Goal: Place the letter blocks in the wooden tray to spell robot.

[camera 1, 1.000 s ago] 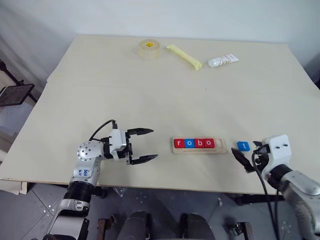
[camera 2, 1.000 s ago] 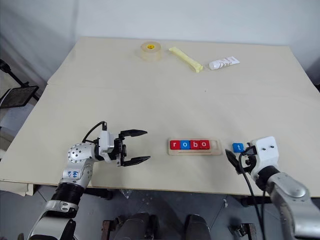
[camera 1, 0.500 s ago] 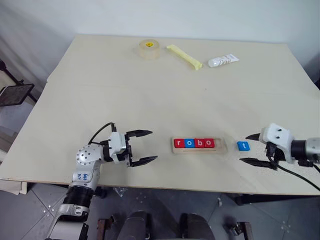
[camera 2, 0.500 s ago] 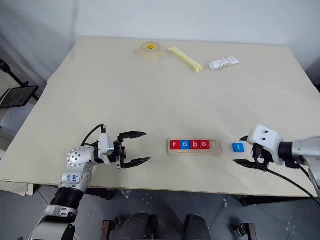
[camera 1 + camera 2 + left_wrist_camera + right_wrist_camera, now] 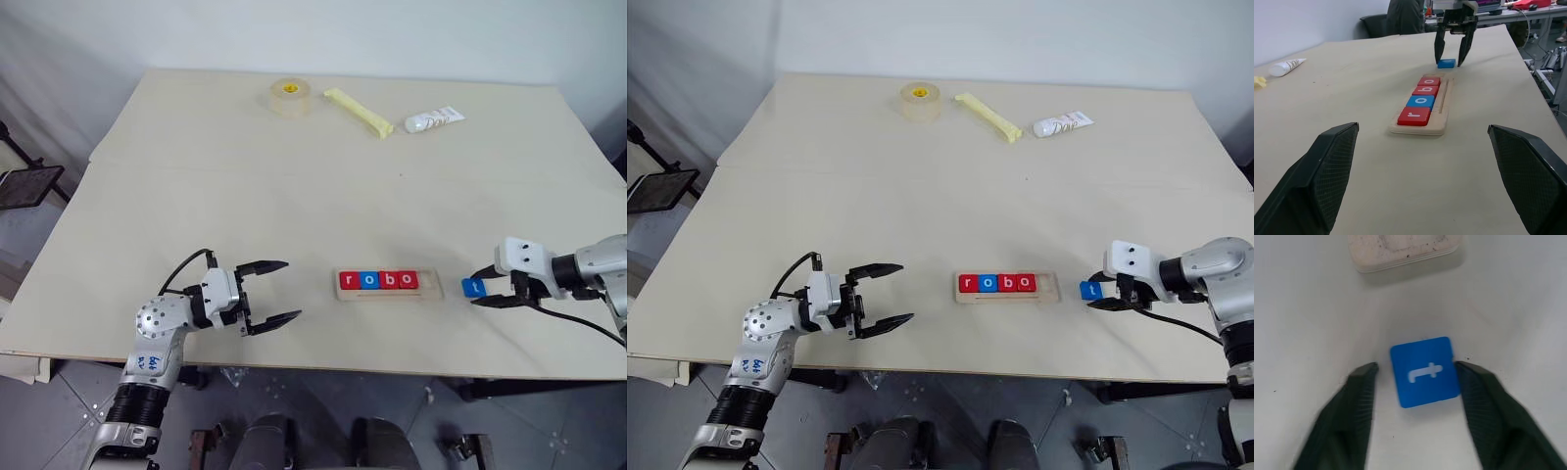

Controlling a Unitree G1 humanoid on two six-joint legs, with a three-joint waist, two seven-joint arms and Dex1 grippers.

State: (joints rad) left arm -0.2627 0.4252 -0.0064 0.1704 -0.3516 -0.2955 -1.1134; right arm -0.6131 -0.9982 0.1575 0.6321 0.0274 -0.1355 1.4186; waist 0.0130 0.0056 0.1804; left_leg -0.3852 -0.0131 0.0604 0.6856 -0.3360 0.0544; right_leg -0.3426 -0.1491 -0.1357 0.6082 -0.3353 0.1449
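The wooden tray point(image 5: 432, 283) lies near the table's front edge. In its groove sit several letter blocks point(image 5: 379, 281) reading r, o, b, o in red, blue, red, red; its right end slot is bare. A blue t block point(image 5: 473, 287) lies flat on the table just right of the tray. My right gripper point(image 5: 478, 289) reaches in from the right. Its fingers point(image 5: 1476, 382) are closed in on the t block's point(image 5: 1425, 372) two sides. My left gripper point(image 5: 292, 289) hovers open and empty, left of the tray, pointing toward it.
At the far side of the table lie a tape roll point(image 5: 290, 96), a yellow stick point(image 5: 360, 112) and a white tube point(image 5: 435, 119). The front table edge point(image 5: 392, 367) runs just below both grippers.
My right gripper swung round, came in from the right and closed from wide open onto the t block. The left gripper stays open in about the same place.
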